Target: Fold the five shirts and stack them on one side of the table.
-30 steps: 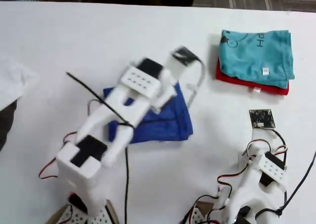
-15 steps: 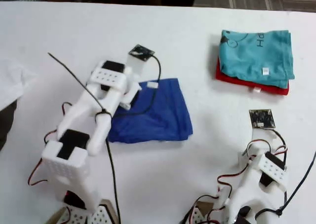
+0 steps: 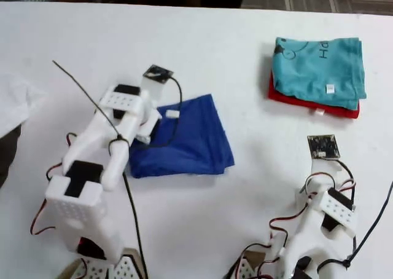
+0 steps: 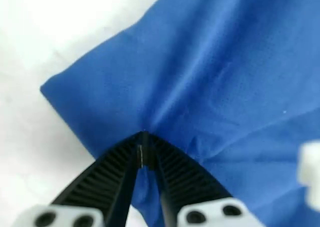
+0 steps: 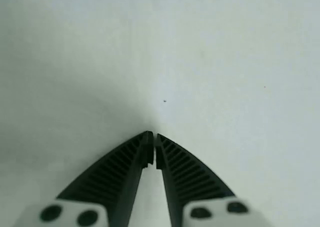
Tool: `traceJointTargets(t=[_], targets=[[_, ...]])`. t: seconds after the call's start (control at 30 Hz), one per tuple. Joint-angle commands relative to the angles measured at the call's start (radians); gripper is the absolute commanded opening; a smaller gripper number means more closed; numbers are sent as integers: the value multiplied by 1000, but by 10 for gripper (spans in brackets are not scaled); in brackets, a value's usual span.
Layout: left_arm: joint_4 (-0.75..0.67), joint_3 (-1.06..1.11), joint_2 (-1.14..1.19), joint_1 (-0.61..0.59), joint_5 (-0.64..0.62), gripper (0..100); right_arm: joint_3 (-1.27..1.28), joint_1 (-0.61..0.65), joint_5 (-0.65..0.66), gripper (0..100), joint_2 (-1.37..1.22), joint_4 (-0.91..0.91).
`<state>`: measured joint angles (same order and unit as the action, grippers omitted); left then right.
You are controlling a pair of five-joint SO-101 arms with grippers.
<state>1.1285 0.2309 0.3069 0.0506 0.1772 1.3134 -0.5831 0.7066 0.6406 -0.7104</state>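
A white table (image 3: 202,33) is seen from above. At its far left edge lies a bit of white cloth (image 3: 15,98). Just right of that, the left arm (image 3: 101,150) stretches from the near edge toward the middle, with its wrist over the left edge of a folded blue shirt (image 3: 193,141). The left fingers (image 4: 112,174) are clenched on a pinch of the blue fabric near one corner, and the cloth puckers around the tips. Well apart, toward the far right, a folded teal shirt (image 3: 319,64) lies on a folded red shirt (image 3: 310,104), with red showing along the near edge. At the near right, the right arm (image 3: 325,214) sits folded low. The right fingers (image 5: 117,174) are clenched, tips pressed together over bare table.
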Motion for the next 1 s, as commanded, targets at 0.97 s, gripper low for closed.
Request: traceJointTargets(t=[0.97], targets=[[-21, 526, -790, -462, 176, 28, -1344, 1006, -572, 341, -812, -731]])
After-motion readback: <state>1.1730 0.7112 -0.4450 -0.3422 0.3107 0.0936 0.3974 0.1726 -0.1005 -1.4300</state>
